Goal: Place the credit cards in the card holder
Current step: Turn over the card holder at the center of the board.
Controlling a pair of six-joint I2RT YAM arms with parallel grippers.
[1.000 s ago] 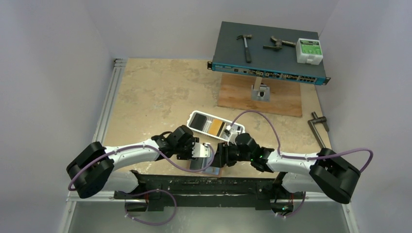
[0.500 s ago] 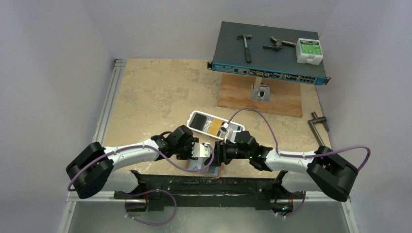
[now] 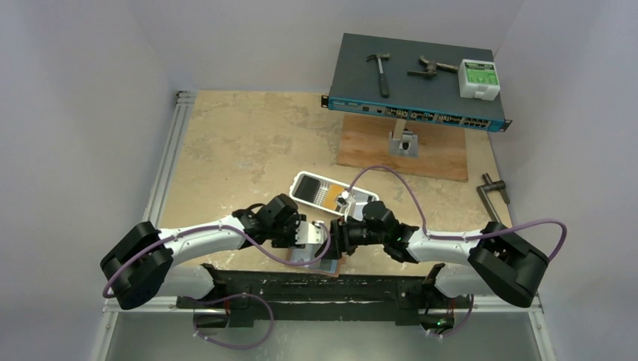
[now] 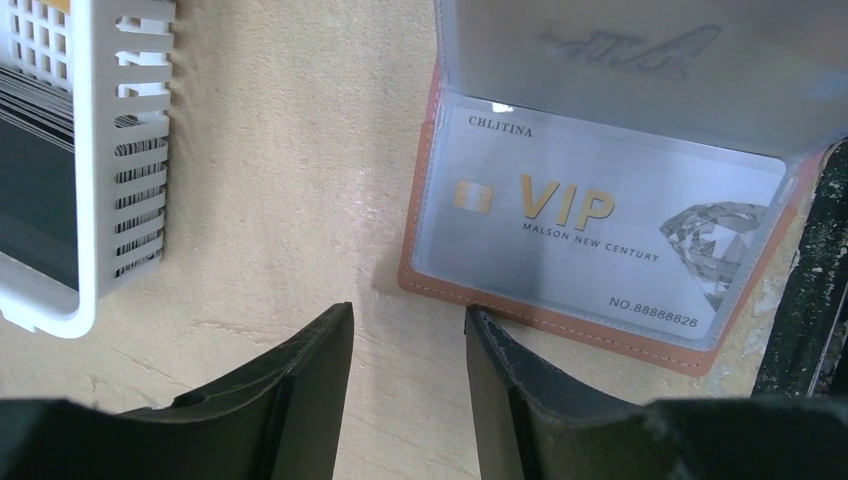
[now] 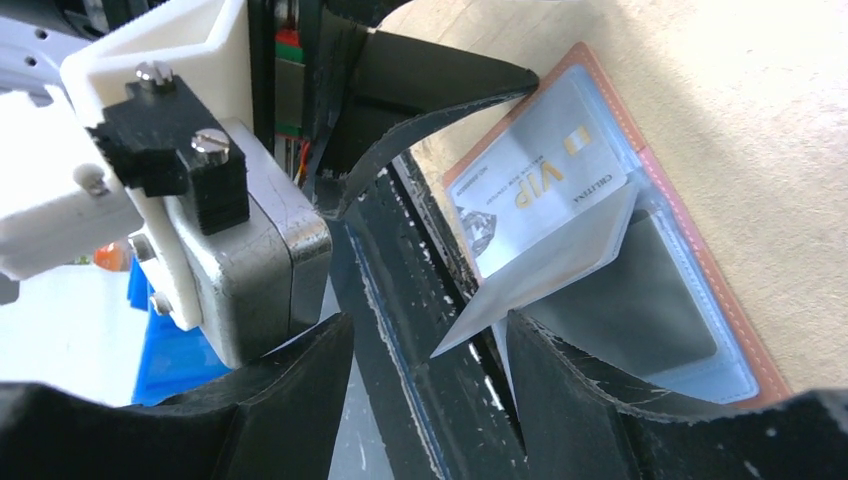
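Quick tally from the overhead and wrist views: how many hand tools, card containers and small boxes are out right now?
Hand tools: 3 (dark-handled metal hammer, grey clamp-like metal tool, grey T-handled metal bar)
Card containers: 2 (white slotted plastic tray, reddish-brown leather card holder)
Small boxes: 1 (white-and-green plastic box)
Total: 6

Ahead of the left fingers, frame edges cut off the tray and the raised sleeve, its print blurred. The right fingers hide the holder's near corner. From above, both pairs of fingers cover most of it.
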